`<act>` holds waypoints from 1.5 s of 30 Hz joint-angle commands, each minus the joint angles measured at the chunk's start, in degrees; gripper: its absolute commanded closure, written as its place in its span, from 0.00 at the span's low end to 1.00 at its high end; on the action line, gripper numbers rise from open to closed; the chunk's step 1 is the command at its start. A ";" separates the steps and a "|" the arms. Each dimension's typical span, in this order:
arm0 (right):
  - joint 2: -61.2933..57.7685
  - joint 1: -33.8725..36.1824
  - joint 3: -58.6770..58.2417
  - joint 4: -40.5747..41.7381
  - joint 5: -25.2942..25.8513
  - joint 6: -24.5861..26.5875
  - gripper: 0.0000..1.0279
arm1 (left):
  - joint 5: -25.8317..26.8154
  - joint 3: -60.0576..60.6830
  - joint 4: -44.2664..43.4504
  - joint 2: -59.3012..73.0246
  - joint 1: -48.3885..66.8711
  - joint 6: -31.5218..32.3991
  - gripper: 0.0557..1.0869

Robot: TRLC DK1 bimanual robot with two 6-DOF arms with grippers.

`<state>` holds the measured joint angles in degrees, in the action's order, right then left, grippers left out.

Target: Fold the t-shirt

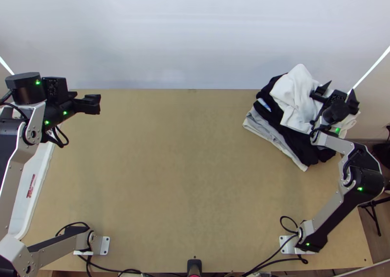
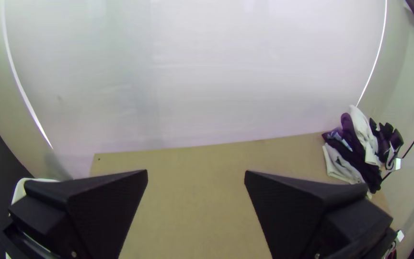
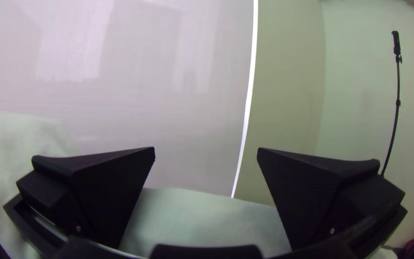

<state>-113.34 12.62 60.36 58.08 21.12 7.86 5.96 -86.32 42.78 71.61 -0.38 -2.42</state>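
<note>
My left gripper [image 1: 92, 104] stands over the table's far left part in the top view; in the left wrist view my left gripper [image 2: 196, 175] is open with nothing between its fingers. At the far right my right gripper [image 1: 340, 92] is above a pile of clothes. Seen from its own wrist, the right gripper [image 3: 206, 152] has its fingers wide apart, with white cloth [image 3: 202, 218] beneath. The pile holds a bunched white cloth [image 1: 296, 94] on top, dark cloth [image 1: 303, 145] below it and folded light cloth [image 1: 265, 129] lowest. Which piece is the t-shirt, I cannot tell.
The light wooden table [image 1: 185, 165] stretches between the arms. A white item with red print [image 1: 24, 199] lies along its left edge, partly under the left arm. Black cables [image 1: 270, 257] run along the near edge. A pale wall panel [image 1: 195, 38] rises behind the table.
</note>
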 commanded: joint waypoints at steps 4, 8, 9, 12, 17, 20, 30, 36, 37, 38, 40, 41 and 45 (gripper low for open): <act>-1.62 -1.46 -6.04 -0.78 1.81 -4.52 0.04 | -0.07 0.54 0.55 0.19 1.26 -0.49 0.05; -1.62 -2.16 -7.36 -0.69 2.17 -5.31 0.04 | -0.16 0.54 0.63 0.10 1.35 -0.40 0.05; -1.62 -2.34 -7.45 -0.69 2.17 -5.31 0.04 | -0.24 0.45 0.63 0.10 1.35 -0.40 0.05; -1.62 -2.69 -6.74 -0.78 2.17 -4.61 0.04 | -0.33 0.37 0.63 -0.07 1.44 -0.40 0.05; 3.12 -3.39 -3.84 -0.87 2.17 0.49 0.04 | -0.42 0.28 0.11 -0.16 1.35 -0.40 0.04; 7.61 -4.27 0.99 -0.96 2.25 5.15 0.04 | -0.42 0.10 -0.16 -0.25 1.17 -0.13 0.05; 5.67 -10.43 12.85 -1.22 4.28 8.40 0.04 | -0.42 1.42 -1.21 -1.39 0.73 0.22 0.05; -2.50 -14.03 16.11 -1.22 4.89 7.08 0.04 | -0.51 0.98 -1.21 -1.04 0.73 -0.22 0.04; -3.64 -14.38 16.19 -1.22 4.98 6.64 0.04 | -0.51 0.81 -1.21 -0.95 0.73 -0.31 0.05; -4.43 -14.56 16.11 -1.22 5.15 6.29 0.04 | -0.51 0.63 -1.21 -0.86 0.73 -0.49 0.04; -5.23 -15.08 14.79 -1.13 5.59 5.41 0.04 | -0.51 0.10 -1.21 -0.51 0.73 -0.66 0.05; -5.23 -15.26 13.82 -1.13 5.95 5.06 0.04 | -0.51 -0.07 -1.21 -0.33 0.73 -0.92 0.05; -3.73 -15.70 8.64 -1.13 7.00 3.57 0.04 | -0.51 -0.69 -1.21 0.19 0.65 -1.01 0.05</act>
<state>-116.14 -1.48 73.32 56.95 26.68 13.52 5.48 -86.06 41.54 71.07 0.36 -3.03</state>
